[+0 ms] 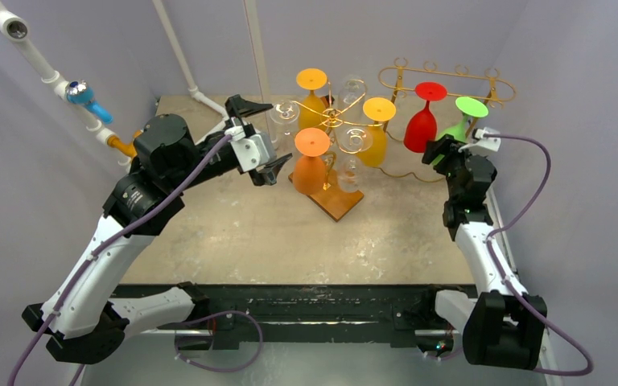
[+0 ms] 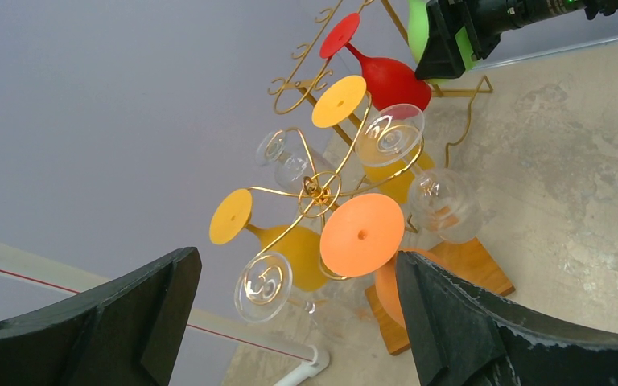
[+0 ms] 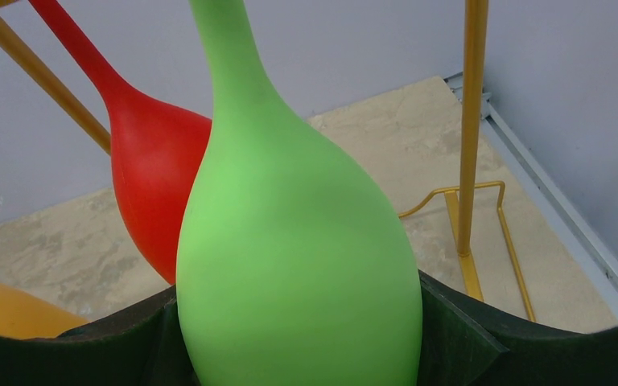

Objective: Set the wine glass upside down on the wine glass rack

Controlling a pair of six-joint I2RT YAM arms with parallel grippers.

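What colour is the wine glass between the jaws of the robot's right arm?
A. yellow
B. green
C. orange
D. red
B: in the right wrist view the bowl of the green plastic wine glass fills the gap between the right arm's jaws, while the red plastic wine glass hangs beside it, untouched.

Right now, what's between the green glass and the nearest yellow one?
The red glass, hanging upside down from the gold rack; top view shows it.
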